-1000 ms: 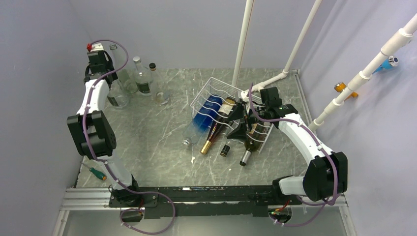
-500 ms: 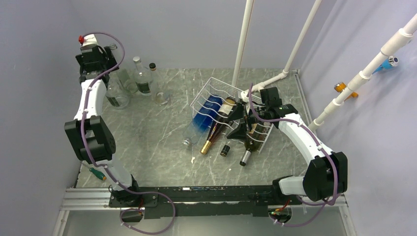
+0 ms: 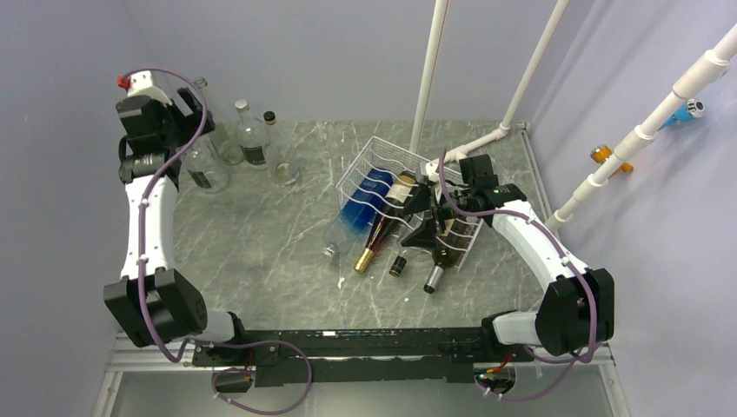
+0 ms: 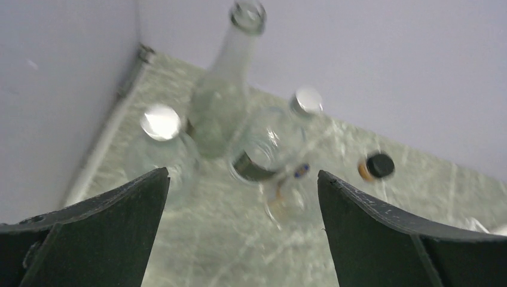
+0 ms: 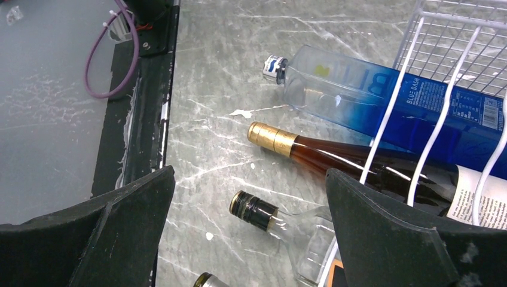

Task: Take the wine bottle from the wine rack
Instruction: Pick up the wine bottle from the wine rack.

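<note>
Presently, right claw [image 5: 250, 173] gapes wide at wine rack [image 3: 380, 156].

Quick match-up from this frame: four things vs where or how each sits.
1 blue bottle
2 gold-capped bottle
3 tall clear bottle
4 right gripper

a open over the rack
b upright, far left corner
c lying at the rack's left end, top view
d lying beside the blue one

Pairs: 1-c, 2-d, 3-b, 4-a
</note>
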Controlling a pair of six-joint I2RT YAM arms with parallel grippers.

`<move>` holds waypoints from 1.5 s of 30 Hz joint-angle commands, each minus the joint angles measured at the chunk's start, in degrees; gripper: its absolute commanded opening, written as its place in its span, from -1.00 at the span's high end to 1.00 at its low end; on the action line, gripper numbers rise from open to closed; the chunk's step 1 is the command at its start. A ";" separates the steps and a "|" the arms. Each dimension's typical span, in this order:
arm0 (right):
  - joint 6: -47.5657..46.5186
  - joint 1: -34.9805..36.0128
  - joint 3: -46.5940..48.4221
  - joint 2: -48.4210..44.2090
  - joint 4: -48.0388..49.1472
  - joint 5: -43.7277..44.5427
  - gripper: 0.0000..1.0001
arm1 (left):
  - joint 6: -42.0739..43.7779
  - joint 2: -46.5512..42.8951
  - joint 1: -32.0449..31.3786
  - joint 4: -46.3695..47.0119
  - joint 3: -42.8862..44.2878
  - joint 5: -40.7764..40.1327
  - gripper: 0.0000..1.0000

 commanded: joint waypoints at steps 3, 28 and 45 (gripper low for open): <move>-2.09 -0.34 1.31 -1.69 0.08 -0.85 -1.00 | -4.18 -8.45 0.05 -1.62 -10.00 14.22 -0.99; -2.96 -0.39 1.35 -1.72 -0.44 -0.50 -1.00 | 0.25 -21.62 -15.44 -10.19 -21.00 26.68 -0.99; -3.14 -0.42 1.23 -1.55 -0.37 -0.40 -1.00 | -1.64 -17.88 -32.71 -5.96 -28.07 18.14 -0.99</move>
